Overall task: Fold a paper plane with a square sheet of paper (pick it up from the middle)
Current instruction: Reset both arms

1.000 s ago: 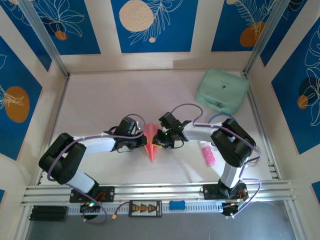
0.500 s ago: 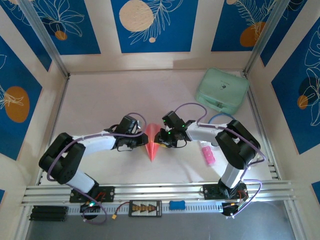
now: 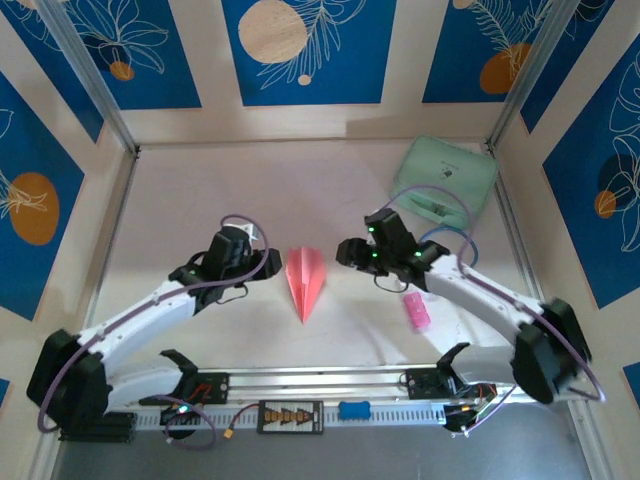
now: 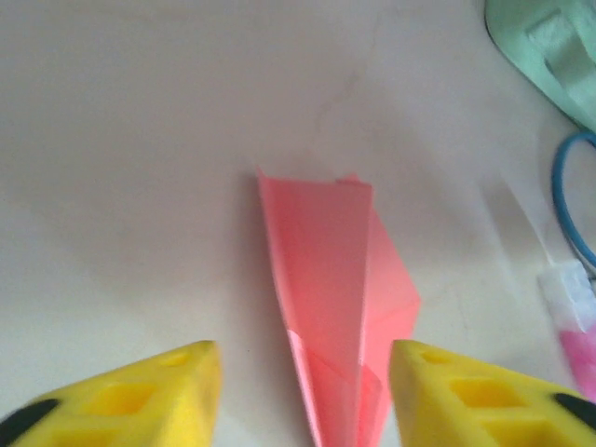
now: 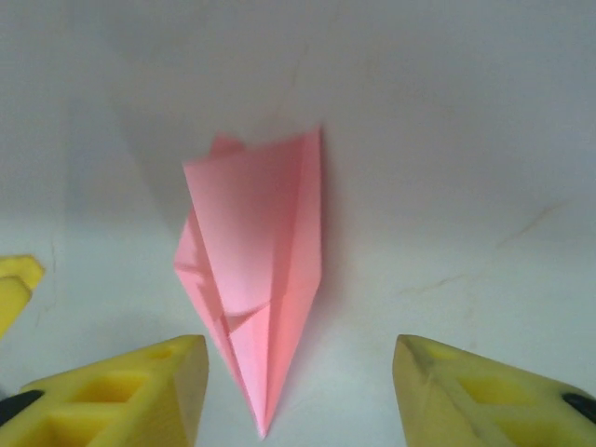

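Observation:
The square sheet of paper stands folded as a slim salmon-pink paper plane [image 3: 305, 280], lying free on the white table with its nose toward the near edge. My left gripper [image 3: 271, 263] hovers just left of it, open. My right gripper [image 3: 346, 251] is just right of it, also open. In the left wrist view the paper plane [image 4: 326, 279] lies ahead and between the yellow fingers [image 4: 168, 391], apart from both; my left gripper [image 4: 303, 358] holds nothing. In the right wrist view the paper plane [image 5: 261, 251] sits left of centre, with my right gripper [image 5: 298, 354] empty.
A mint-green case [image 3: 445, 180] sits at the back right, its edge also in the left wrist view [image 4: 549, 47]. A small bright-pink stick [image 3: 416, 311] lies right of the plane. A blue cable loop [image 4: 575, 200] hangs near it. Aluminium rails [image 3: 320, 380] bound the near edge.
Both grippers have opened and drawn back sideways from the plane, the left one leftward and the right one rightward. The plane now lies released on the table, its wings spread wider.

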### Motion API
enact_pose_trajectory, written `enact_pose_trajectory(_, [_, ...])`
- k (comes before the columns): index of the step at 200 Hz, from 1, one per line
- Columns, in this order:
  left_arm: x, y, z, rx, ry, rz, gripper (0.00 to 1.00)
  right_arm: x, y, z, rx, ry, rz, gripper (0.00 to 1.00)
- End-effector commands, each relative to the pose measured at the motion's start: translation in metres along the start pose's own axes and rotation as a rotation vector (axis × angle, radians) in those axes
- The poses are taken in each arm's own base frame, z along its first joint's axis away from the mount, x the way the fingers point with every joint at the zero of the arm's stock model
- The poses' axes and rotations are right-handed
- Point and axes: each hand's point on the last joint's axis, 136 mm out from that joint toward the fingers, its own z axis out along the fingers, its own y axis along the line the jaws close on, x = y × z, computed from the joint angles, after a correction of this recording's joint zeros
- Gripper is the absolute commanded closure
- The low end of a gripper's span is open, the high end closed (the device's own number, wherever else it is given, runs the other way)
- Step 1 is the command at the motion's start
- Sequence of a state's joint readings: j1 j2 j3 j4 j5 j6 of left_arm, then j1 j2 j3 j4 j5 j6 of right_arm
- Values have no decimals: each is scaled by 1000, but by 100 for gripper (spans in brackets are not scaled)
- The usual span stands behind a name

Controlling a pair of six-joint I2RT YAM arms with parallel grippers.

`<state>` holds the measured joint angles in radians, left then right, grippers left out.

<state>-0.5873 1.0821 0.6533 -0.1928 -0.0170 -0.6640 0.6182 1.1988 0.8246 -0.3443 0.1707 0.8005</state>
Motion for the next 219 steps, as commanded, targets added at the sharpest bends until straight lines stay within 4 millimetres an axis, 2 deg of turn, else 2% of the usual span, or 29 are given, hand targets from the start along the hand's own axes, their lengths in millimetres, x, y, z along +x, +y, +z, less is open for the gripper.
enact_pose_trajectory(1, [-19,47,-24,-235,-124,124,39,-35,-48,-29,219,-212,-170,39])
enact_pose_trajectory(21, [-46,71,-43,-386,-260,216,25,-67,-63,-44,324,-359,-371,36])
enact_pose_trajectory(34, [-62,87,-54,-484,-321,260,18,-76,-77,-38,375,-403,-493,33])
enact_pose_trajectory(49, [-78,109,-60,-610,-363,302,8,-86,-102,-35,452,-446,-489,27])
enact_pose_trajectory(63, [-87,133,-58,-708,-359,300,5,-88,-121,-26,420,-453,-456,27])
enact_pose_trajectory(75, [-93,152,-57,-779,-346,288,4,-89,-128,-19,386,-464,-482,28])
enact_pose_trajectory(107, [-95,186,-32,-806,-347,290,2,-90,-124,-8,242,-538,-584,28])
enact_pose_trajectory(118, [-96,190,-20,-782,-357,294,1,-94,-125,-7,233,-551,-607,28])
enact_pose_trajectory(136, [-99,184,-1,-700,-369,336,0,-98,-142,-1,210,-555,-577,28])
enact_pose_trajectory(153, [-102,178,13,-607,-431,352,0,-102,-141,-1,158,-575,-588,28])
enact_pose_trajectory(175, [-109,178,18,-588,-443,407,1,-108,-143,0,97,-592,-570,28])
enact_pose_trajectory(191, [-114,178,11,-565,-531,421,0,-107,-148,10,63,-611,-564,28])
enact_pose_trajectory(202, [-107,188,13,-549,-552,378,0,-109,-161,14,74,-617,-520,28])
enact_pose_trajectory(213, [-99,189,22,-497,-553,397,0,-113,-166,19,84,-604,-488,28])
enact_pose_trajectory(219, [-101,187,23,-491,-580,418,0,-115,-168,20,107,-562,-478,28])
